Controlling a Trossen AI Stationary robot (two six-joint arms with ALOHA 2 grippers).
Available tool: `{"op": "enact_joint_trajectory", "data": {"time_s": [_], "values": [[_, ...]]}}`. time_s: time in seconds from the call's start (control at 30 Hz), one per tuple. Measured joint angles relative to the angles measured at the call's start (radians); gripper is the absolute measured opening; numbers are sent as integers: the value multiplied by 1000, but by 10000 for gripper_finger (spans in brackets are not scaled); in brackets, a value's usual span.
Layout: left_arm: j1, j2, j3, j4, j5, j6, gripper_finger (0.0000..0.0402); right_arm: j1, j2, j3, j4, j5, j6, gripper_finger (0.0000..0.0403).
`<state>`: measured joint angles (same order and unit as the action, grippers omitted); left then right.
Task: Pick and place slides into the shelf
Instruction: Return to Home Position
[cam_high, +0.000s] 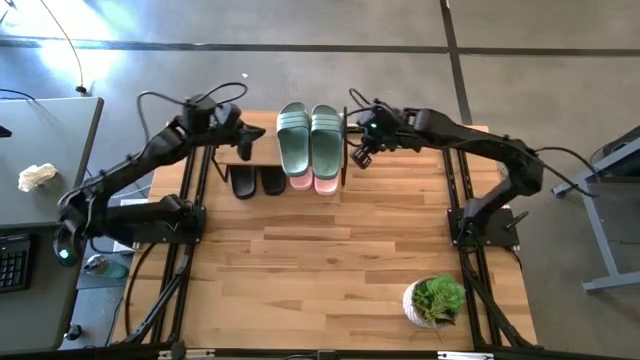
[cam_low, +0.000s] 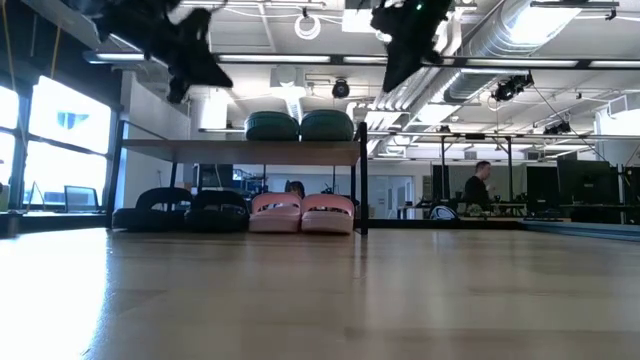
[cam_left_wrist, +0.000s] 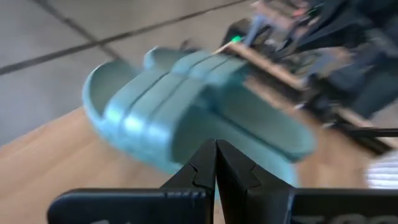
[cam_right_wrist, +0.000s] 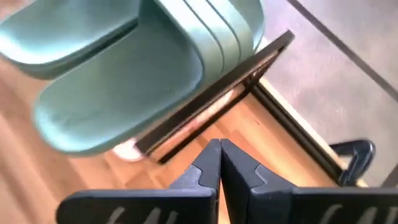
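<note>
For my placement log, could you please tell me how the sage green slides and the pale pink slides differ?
The sage green ribbed-strap slides lie atop the black-framed wooden-plank shelf; the pale pink ribbed-strap slides stand beneath it on the tabletop. From above, the green pair shows whole, the pink pair only as an edge. Both sit paired at the same shelf end.
</note>
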<state>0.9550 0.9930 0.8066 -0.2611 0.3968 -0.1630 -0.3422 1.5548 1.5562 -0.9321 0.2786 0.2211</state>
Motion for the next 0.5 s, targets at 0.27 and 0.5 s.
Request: {"op": "enact_joint_trajectory", "data": {"time_s": [0.27,0.5], "values": [[-52,-190,0,-136,140,-28,0,135,-119,0,-326,19,218,0],[-249,-261,0,-238,143,-27,0,380,-140,0,-459,-79,422,0]]}}
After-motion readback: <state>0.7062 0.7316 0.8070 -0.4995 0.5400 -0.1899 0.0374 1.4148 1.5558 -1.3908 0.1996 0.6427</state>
